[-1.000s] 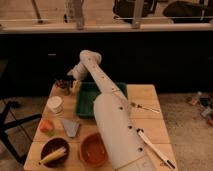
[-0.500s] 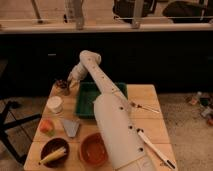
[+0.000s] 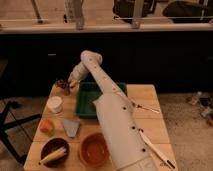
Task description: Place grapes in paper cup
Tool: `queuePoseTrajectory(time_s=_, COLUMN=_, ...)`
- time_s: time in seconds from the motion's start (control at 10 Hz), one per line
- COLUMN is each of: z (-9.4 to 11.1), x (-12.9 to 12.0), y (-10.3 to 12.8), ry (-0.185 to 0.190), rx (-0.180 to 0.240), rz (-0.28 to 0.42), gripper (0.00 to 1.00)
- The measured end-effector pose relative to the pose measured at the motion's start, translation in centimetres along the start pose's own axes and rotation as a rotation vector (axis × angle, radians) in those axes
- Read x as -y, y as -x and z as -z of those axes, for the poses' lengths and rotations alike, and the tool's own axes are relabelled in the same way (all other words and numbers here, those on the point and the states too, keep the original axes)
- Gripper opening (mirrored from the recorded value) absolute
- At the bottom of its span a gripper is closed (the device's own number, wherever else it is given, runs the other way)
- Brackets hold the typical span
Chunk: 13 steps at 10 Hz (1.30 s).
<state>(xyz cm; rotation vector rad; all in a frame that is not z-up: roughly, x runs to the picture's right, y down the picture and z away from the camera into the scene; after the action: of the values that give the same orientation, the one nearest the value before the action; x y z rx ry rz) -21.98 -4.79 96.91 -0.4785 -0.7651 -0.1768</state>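
Observation:
The grapes (image 3: pixel 62 86), a small dark bunch, sit at the far left corner of the wooden table (image 3: pixel 145 127). My gripper (image 3: pixel 71 84) is at the end of the long white arm, down against the right side of the bunch and shut on it. The paper cup (image 3: pixel 54 104), short and white, stands on the table a little nearer than the grapes, left of the green tray (image 3: pixel 90 102). The bunch still rests at table level.
An orange-red fruit (image 3: pixel 46 125) and a grey wedge (image 3: pixel 71 127) lie in front of the cup. A dark brown bowl (image 3: pixel 54 150) holding something yellow and an orange bowl (image 3: pixel 94 149) stand at the near edge. Utensils (image 3: pixel 155 147) lie on the right. My arm spans the table's middle.
The arm has stayed almost in place at the far left corner. The gripper has closed at the grapes.

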Motion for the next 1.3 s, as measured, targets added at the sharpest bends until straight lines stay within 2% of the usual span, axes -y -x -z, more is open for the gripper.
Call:
queuePoseTrajectory(time_s=0.4, z=1.2, x=0.9, y=1.6, ry=-0.014, rx=0.001, rz=0.053, gripper=0.00)
queuePoseTrajectory(time_s=0.9, z=4.1, x=3.5, y=6.4, ry=-0.054, rx=0.014, rz=0.177, gripper=0.00)
queuePoseTrajectory(time_s=1.3, z=4.7, x=3.8, y=7.5, ry=-0.078, rx=0.028, rz=0.216, gripper=0.00)
